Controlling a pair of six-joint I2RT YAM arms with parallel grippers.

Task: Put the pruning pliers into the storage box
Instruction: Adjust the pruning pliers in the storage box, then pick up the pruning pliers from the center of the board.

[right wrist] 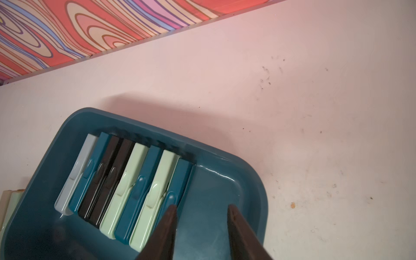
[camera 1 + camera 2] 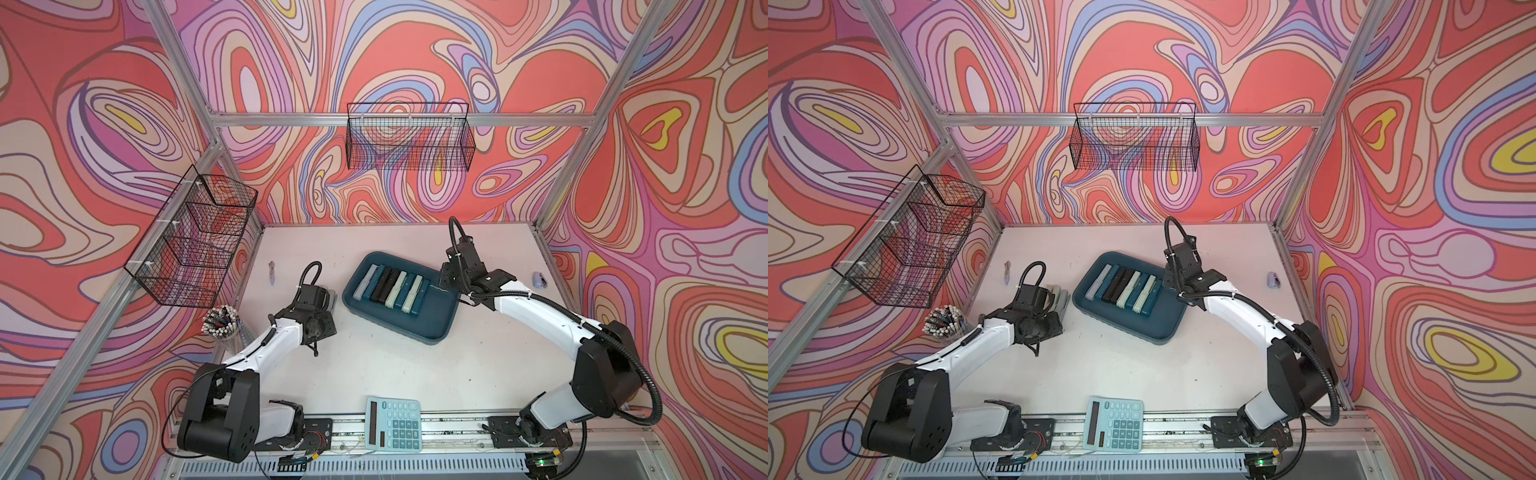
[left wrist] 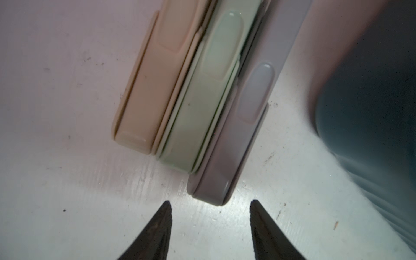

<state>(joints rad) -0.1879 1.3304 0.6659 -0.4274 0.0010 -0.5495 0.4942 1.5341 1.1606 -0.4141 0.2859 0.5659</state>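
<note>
Eight pruning pliers (image 1: pixel 126 186) rowed inside teal storage box (image 1: pixel 211 191) beneath right gripper (image 1: pixel 201 208), jaws spread and empty; three loose pliers (image 3: pixel 191 101) on table (image 3: pixel 67 180) before left gripper (image 3: pixel 210 202), jaws likewise spread; calculator (image 2: pixel 393 424) key print too small to read.

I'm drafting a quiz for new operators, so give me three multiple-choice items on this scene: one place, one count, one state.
1. Where do the beige, pale green and grey bar-shaped pruning pliers lie? A inside the dark teal plastic storage box; B on the white table beside it; C under the table.
2. How many pliers lie in the box? A five; B eight; C eleven.
3. The right gripper's fingers are: A apart, empty; B shut on black pliers; C out of sight.
Key: B, the left wrist view shows them on bare tabletop; B, eight lie in a row; A, box floor shows between them.
</note>
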